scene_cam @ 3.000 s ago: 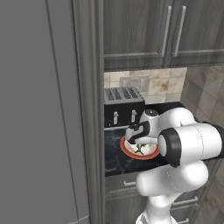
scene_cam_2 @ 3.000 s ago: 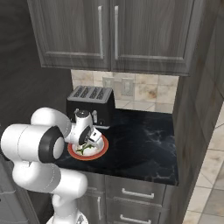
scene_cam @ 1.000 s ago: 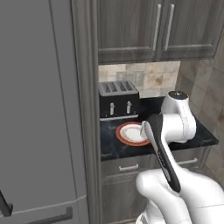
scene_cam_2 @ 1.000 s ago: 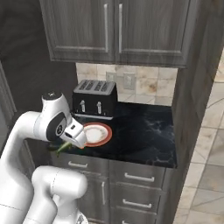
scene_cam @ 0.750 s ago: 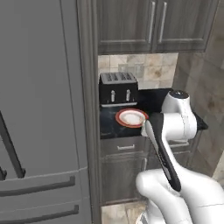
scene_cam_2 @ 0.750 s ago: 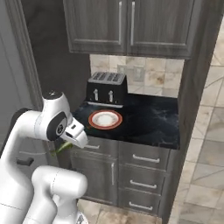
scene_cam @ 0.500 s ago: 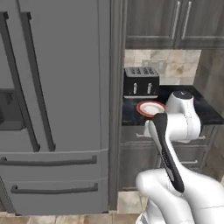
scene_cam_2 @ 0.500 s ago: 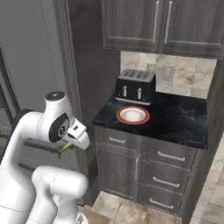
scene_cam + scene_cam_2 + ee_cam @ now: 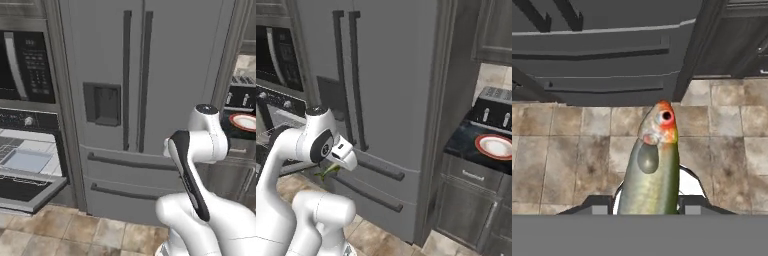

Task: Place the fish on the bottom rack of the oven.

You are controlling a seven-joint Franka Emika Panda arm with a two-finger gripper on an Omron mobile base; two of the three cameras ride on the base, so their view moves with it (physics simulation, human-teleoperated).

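Note:
My gripper (image 9: 644,207) is shut on the fish (image 9: 654,170), a slim greenish-yellow body with an orange-red head that points away from the hand, over the tiled floor. In the right base view the gripper (image 9: 331,169) hangs low under the wrist with the green fish (image 9: 327,173) sticking out of it, in front of the fridge. The oven (image 9: 25,165) stands at the far left with its door (image 9: 27,189) dropped open. A wire rack (image 9: 11,146) shows inside above a pale tray (image 9: 25,161); which rack is lowest I cannot tell.
A tall grey fridge (image 9: 140,100) stands to the right of the oven. A black microwave (image 9: 22,65) sits above the oven's control strip (image 9: 30,121). Far right, the red-rimmed plate (image 9: 497,146) and toaster (image 9: 496,112) rest on the dark counter (image 9: 458,142). Tiled floor (image 9: 572,145) lies below.
The base has driven left, so the counter with plate and toaster slid to the right edge and the fridge and open oven came into view. The fish stays in the gripper.

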